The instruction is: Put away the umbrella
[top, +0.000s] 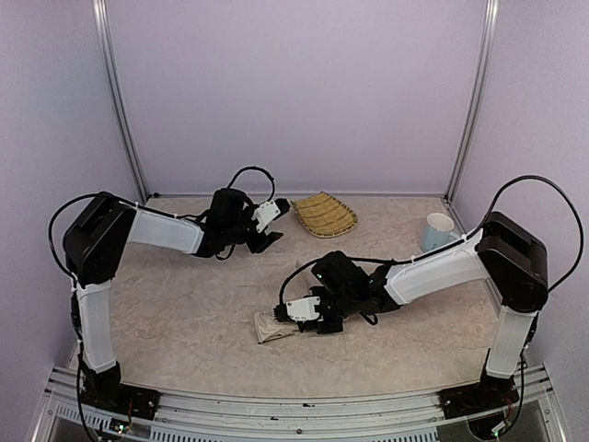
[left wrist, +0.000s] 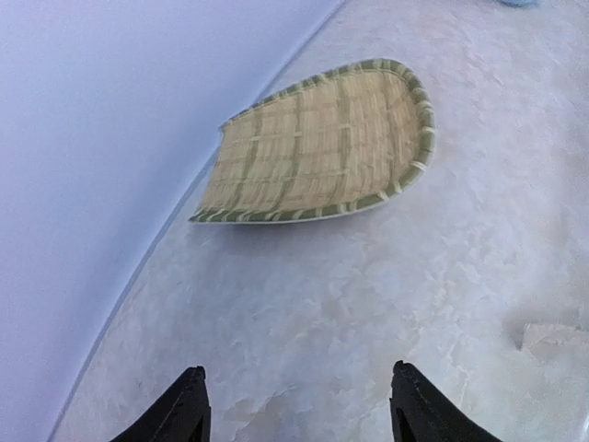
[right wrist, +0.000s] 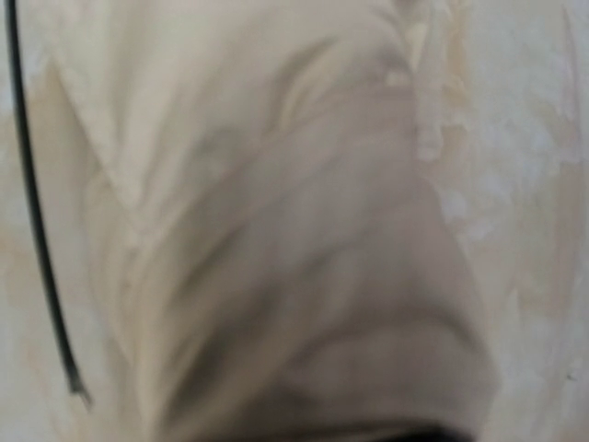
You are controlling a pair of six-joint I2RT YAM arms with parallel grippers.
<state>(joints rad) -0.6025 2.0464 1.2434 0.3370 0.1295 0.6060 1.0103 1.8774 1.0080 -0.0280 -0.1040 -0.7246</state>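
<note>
Mottled beige table [top: 184, 313], lilac walls [top: 294, 92]. The umbrella [top: 267, 330] lies lower centre, partly under the right gripper [top: 283, 315]; whether that one pinches it I cannot tell. Its wrist view gives only blurred cream fabric and one black rib [right wrist: 37, 230]. The left gripper [left wrist: 294, 410], upper centre, is spread and empty before the tray [left wrist: 322, 147].

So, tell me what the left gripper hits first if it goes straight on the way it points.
Likely the woven tray, at its near rim: it lies straight ahead of the left gripper. Depth is unclear, so a downward tilt could meet the table first.
</note>
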